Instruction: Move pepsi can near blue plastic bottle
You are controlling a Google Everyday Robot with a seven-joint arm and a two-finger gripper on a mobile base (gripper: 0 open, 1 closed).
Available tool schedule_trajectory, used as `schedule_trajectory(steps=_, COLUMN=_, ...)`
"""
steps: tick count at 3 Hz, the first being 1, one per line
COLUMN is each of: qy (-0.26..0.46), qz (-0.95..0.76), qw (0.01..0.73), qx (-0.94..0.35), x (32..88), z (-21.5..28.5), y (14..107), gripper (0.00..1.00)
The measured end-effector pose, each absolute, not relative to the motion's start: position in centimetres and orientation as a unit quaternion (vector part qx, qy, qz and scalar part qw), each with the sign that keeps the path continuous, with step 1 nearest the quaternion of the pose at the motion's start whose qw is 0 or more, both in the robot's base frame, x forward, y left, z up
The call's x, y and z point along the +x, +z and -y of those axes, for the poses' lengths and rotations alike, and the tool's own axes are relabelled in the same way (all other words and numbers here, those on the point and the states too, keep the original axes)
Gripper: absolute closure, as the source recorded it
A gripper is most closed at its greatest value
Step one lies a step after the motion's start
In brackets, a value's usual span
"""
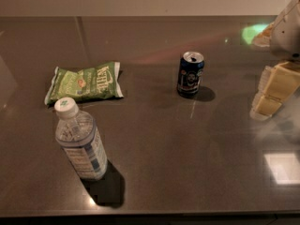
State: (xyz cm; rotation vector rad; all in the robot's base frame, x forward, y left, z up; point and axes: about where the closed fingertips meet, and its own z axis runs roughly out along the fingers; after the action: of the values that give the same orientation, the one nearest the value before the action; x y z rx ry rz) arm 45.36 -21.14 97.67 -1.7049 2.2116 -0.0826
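as the can [190,74] stands upright at the upper middle of the tabletop [187,163], i judge it light, smooth and easy to dent: hold mid-side. claw [274,90] at right edge; fingers apart.

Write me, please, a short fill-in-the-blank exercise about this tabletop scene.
The pepsi can stands ____ on the table.
The green chip bag lies ____ of the can in this view.
The blue plastic bottle has a ____ cap.
The gripper hangs at the picture's ____ edge, apart from the can.
Missing: upright, left, white, right.
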Motion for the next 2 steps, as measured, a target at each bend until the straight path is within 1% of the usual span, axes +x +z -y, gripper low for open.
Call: schedule_trajectory(steps=2, qy=-0.009, qz=-0.776, qw=0.206, qx=-0.597, x=49.8, z=19.9, y=96.3, gripper=0.0)
